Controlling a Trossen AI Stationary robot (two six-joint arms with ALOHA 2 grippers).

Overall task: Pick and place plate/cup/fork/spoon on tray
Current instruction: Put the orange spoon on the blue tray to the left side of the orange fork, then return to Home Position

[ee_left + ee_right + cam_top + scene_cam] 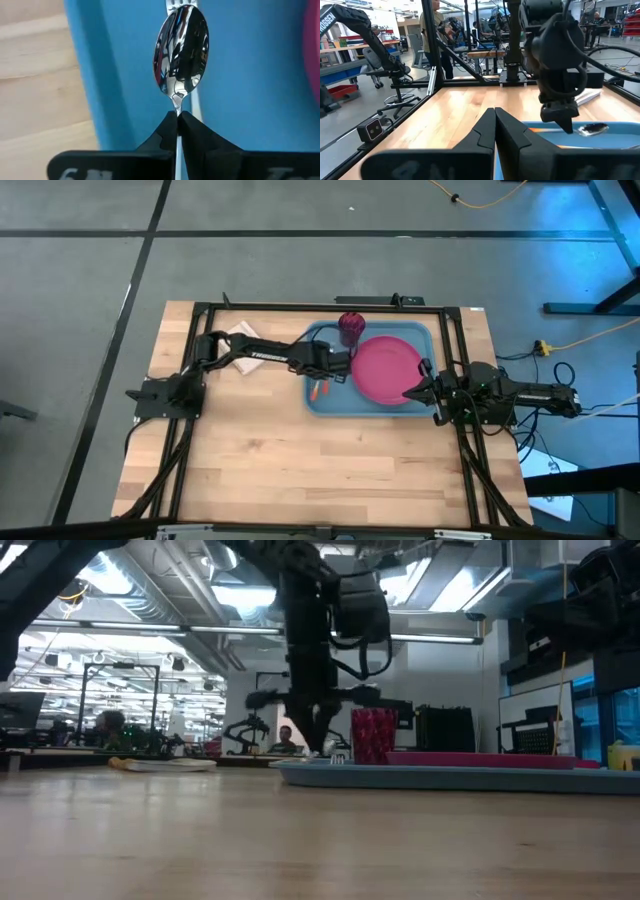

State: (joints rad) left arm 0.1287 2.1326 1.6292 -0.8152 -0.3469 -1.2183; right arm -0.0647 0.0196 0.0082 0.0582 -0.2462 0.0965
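Left gripper [178, 117] reaching over the light-blue tray [318, 405], above its left part, fingers pressed together on the neck of the spoon [181, 50]. Spoon bowl pointing forward past the fingertips, held above the tray floor. Under the bowl, the prongs of the fork [172, 5] just visible, lying on the tray; orange-red handles [318, 391] seen from above near the tray's left front corner. In the low view, same gripper [318, 745] hanging down with its tips close to the tray rim [460, 776], just beside the cup [373, 736].

Pink plate [388, 370] lying flat in the right part of the tray, filling most of it. Dark red cup [350, 327] standing upright at the tray's far edge, near the plate's far-left side, not touching the arm. White napkin [240, 345] on the wooden table [260, 460], to the left of the tray, partly under the left arm.

Right gripper [412, 392] resting at the right side of the tray, near the plate's rim, fingers closed together and holding nothing; tips [495, 112] meeting in a point in its own wrist view. A person [431, 35] standing in the room beyond the table frame.
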